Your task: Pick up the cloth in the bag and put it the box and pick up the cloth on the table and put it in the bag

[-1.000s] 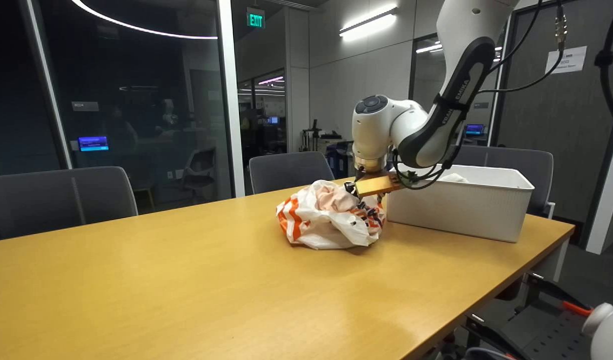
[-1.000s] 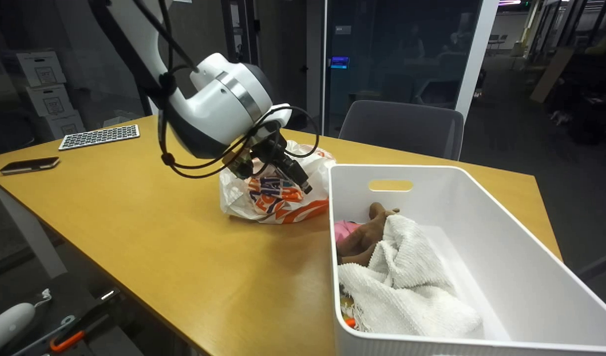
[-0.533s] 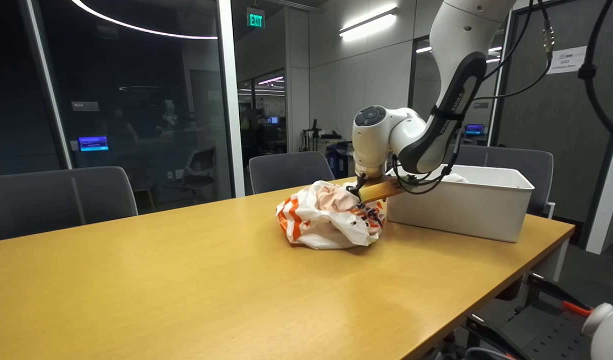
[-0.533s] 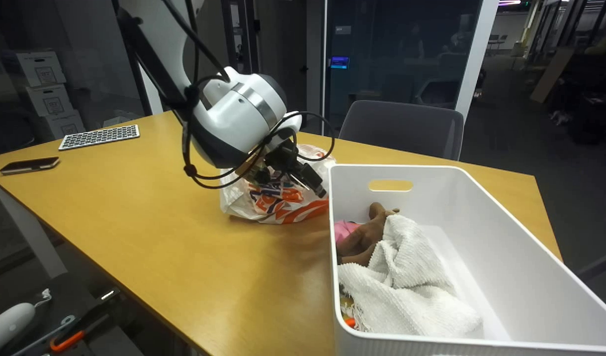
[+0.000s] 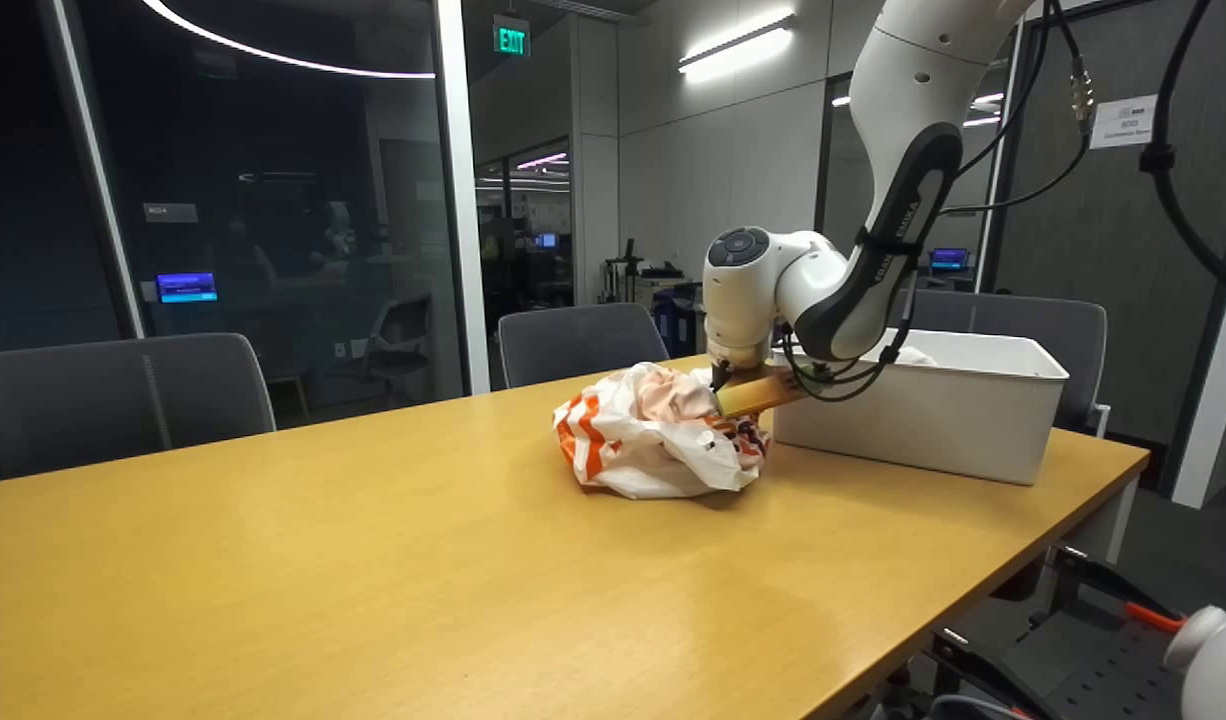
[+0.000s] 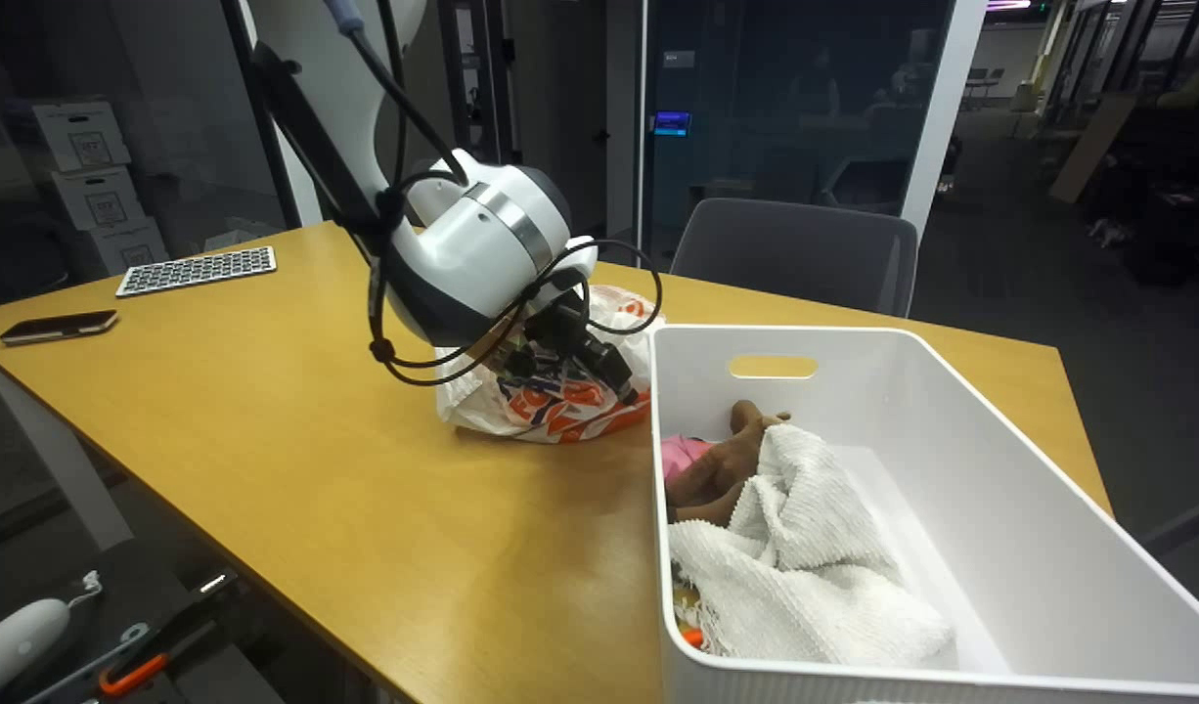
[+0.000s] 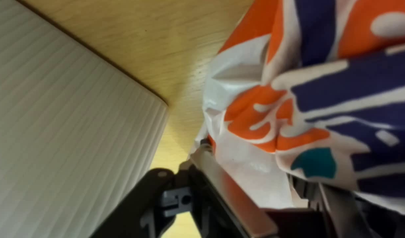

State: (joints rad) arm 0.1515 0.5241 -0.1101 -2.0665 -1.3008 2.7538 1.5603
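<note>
Here, bag (image 7: 308, 109) partly hiding pincer (image 7: 252, 163), box (image 7: 73, 115) just beside, keyboard (image 6: 199, 271) well apart.

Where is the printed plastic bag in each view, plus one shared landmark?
In an exterior view: plastic bag just right of centre.
In an exterior view: plastic bag just left of centre.
Wrist view: plastic bag in right half.
Shared landmark: white box, respectively right, right, left of the bag.

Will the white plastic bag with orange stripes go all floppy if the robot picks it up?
Probably floppy: the white plastic bag with orange stripes is wrinkled and slumped. It may be slippery too, since its plastic looks shiny in the wrist view. It's perhaps light: crumpled pale pink cloth shows at the top, though what's underneath is hidden.
</note>
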